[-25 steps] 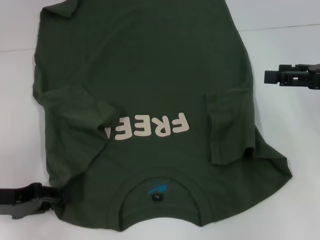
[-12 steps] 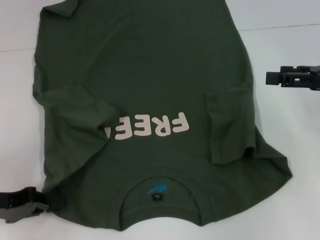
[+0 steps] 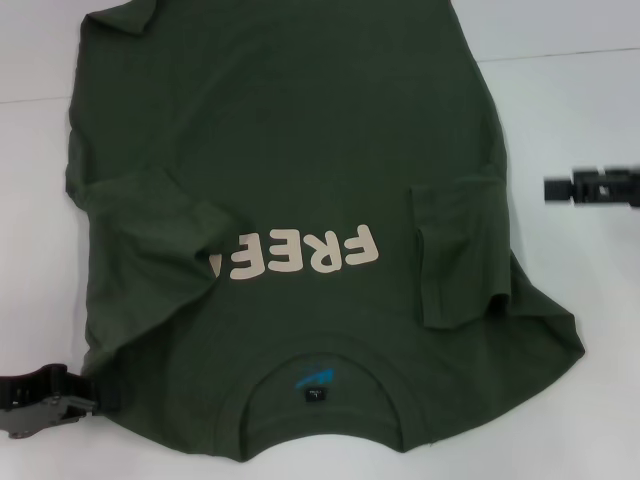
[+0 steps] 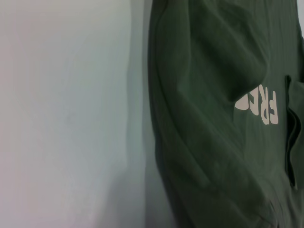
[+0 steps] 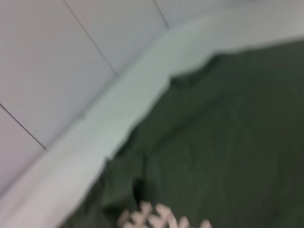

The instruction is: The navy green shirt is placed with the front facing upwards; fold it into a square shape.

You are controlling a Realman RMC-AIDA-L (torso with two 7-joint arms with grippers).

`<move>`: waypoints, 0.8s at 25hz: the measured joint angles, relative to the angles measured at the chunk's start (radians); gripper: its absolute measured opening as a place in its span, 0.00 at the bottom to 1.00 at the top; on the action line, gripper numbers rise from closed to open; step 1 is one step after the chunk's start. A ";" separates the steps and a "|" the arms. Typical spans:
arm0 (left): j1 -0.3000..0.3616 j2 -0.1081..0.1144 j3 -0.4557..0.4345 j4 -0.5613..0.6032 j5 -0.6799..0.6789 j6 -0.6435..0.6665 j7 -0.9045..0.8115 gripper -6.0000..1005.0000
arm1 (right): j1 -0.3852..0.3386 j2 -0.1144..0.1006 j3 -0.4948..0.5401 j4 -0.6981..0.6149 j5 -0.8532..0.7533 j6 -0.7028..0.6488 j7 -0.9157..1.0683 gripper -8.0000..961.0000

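Navy green shirt (image 3: 290, 180): one only, seen from the head camera spread front-up over a white bench (image 3: 570, 400), its round collar (image 3: 318, 415) at the near edge and its hem at the far side. The cream print (image 3: 300, 255) reads upside down from here, and only four letters show, the rest being covered by a sleeve folded inward on the robot's left. The sleeve on the robot's right is folded inward too, forming a flap (image 3: 455, 250) beside the print. A blue mark sits inside the neck. Two claws are in sight. The left claw (image 3: 75, 405) lies low at the near left corner, just beside the shirt's shoulder edge; its fingers are shut, their tips touching the cloth. The right claw (image 3: 560, 188) hangs well off the shirt's right edge over bare bench; how its fingers stand, I cannot tell.

From the left wrist camera, the shirt (image 4: 213, 123) fills one side and the plain white bench (image 4: 66, 114) the other, with the print (image 4: 261, 107) partly under the folded sleeve.

From the right wrist camera, blurred, the shirt (image 5: 223, 142) lies against the white bench (image 5: 133, 99), with a pale seamed surface (image 5: 57, 61) beyond.
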 joint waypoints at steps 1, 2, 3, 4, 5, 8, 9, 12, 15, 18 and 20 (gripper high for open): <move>0.000 0.001 0.000 0.000 -0.001 0.004 0.000 0.03 | 0.001 -0.004 0.000 0.001 -0.039 -0.001 0.019 0.98; 0.000 0.001 0.000 0.000 -0.002 0.008 0.002 0.03 | 0.003 -0.008 0.000 0.001 -0.078 -0.002 0.038 0.98; -0.001 0.002 0.000 0.000 -0.002 0.012 0.003 0.03 | 0.005 -0.012 0.000 0.001 -0.120 -0.002 0.058 0.98; -0.002 0.002 0.000 0.000 -0.002 0.017 0.007 0.03 | 0.006 -0.014 0.000 0.001 -0.164 -0.002 0.081 0.98; -0.003 0.002 0.001 -0.001 -0.003 0.020 0.011 0.03 | 0.006 -0.016 0.000 0.001 -0.198 -0.002 0.100 0.98; -0.008 0.003 0.005 -0.001 -0.004 0.032 0.031 0.03 | 0.008 -0.018 0.000 0.010 -0.290 -0.003 0.144 0.98; -0.010 0.003 0.005 -0.003 -0.004 0.035 0.037 0.03 | 0.010 -0.018 0.000 0.016 -0.311 -0.005 0.150 0.98; -0.011 0.003 0.002 -0.016 -0.007 0.044 0.042 0.03 | 0.024 -0.019 -0.001 0.052 -0.361 -0.010 0.161 0.98; -0.012 0.002 0.001 -0.025 -0.012 0.052 0.039 0.03 | 0.051 -0.018 -0.004 0.099 -0.425 -0.009 0.163 0.98; -0.012 0.001 0.000 -0.027 -0.015 0.053 0.034 0.03 | 0.080 -0.019 -0.009 0.135 -0.469 -0.006 0.163 0.98; -0.012 0.001 -0.001 -0.027 -0.017 0.053 0.032 0.03 | 0.093 -0.018 -0.010 0.144 -0.478 -0.003 0.164 0.98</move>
